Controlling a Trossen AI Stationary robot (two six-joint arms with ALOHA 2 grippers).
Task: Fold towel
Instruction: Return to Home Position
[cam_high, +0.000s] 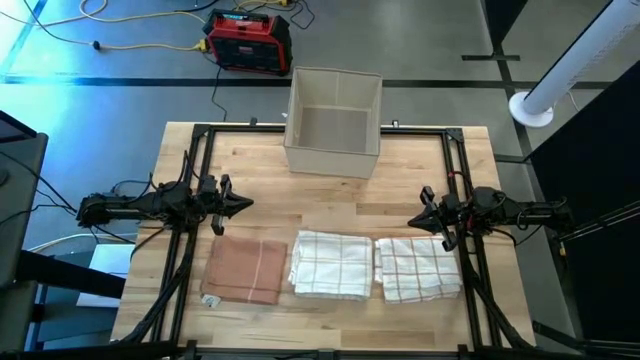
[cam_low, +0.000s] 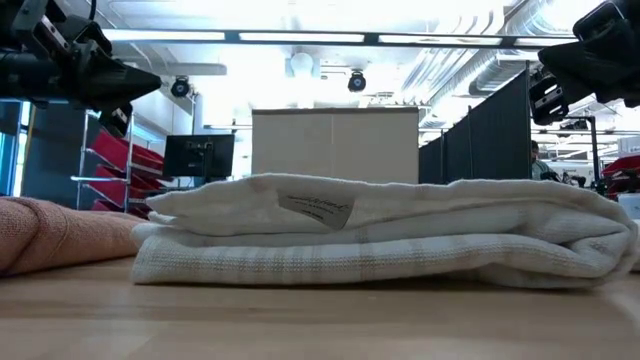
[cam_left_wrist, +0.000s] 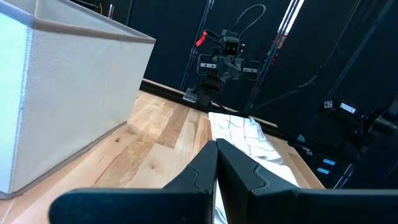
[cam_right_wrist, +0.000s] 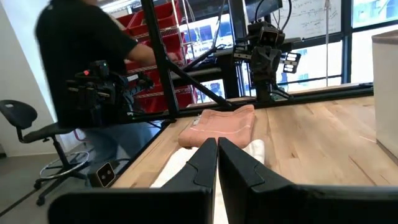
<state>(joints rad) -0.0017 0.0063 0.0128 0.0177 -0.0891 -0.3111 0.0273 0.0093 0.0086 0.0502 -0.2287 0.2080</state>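
Note:
Three folded towels lie flat in a row near the table's front edge: a pink one (cam_high: 243, 268) at the left, a white checked one (cam_high: 331, 264) in the middle and another white checked one (cam_high: 416, 268) at the right. My left gripper (cam_high: 245, 204) is shut and hovers above the table's left side, behind the pink towel. At the right side my right gripper (cam_high: 415, 222) is shut too, held above the table behind the right white towel. Both point level toward the table's middle with nothing between their fingers.
An open beige fabric bin (cam_high: 334, 120) stands at the table's far edge, in the middle. A black frame (cam_high: 200, 150) runs along the table's sides. In the right wrist view a person (cam_right_wrist: 93, 68) stands beyond the table's front edge, beside an office chair (cam_right_wrist: 37, 149).

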